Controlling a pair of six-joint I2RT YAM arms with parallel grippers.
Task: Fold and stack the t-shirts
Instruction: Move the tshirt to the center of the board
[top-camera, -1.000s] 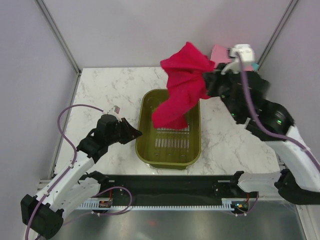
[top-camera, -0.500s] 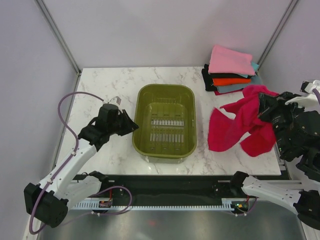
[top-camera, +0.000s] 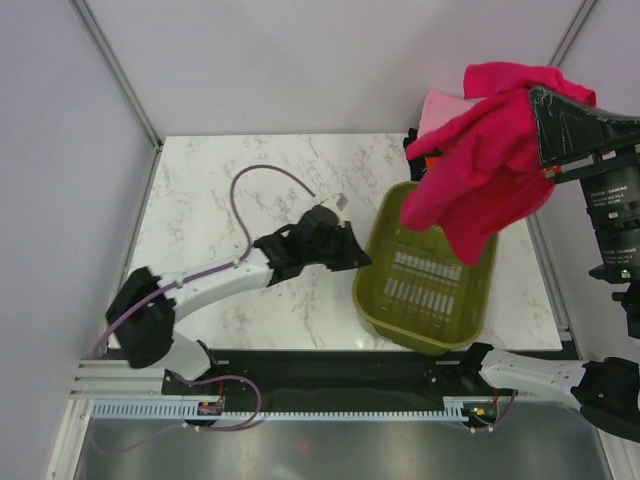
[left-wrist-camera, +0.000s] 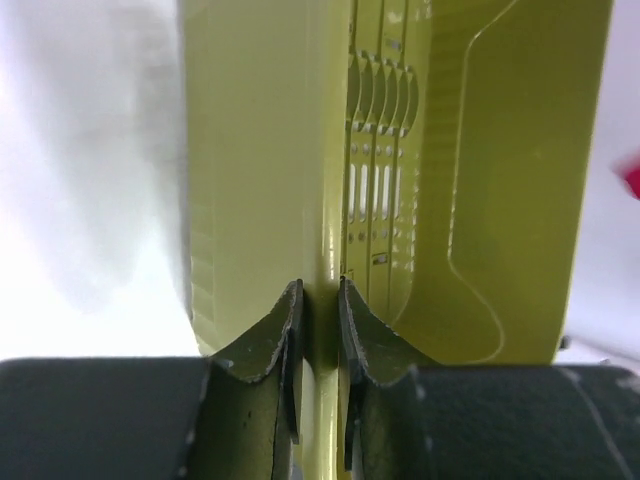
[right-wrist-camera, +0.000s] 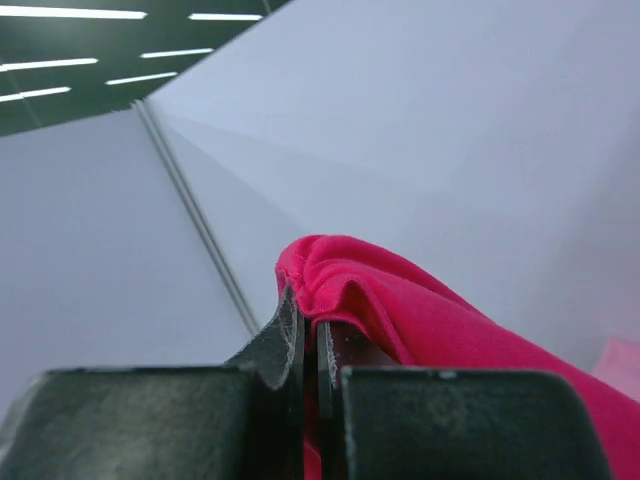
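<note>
Surface: white marble table.
Left gripper: clamped onto olive basket rim.
Right gripper: crimson t-shirt pinched, held above basket.

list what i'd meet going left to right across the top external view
left arm → olive basket, its rim in the left jaws → red t-shirt, hanging from the right jaws → right arm; folded stack left out, mostly hidden behind the shirt
</note>
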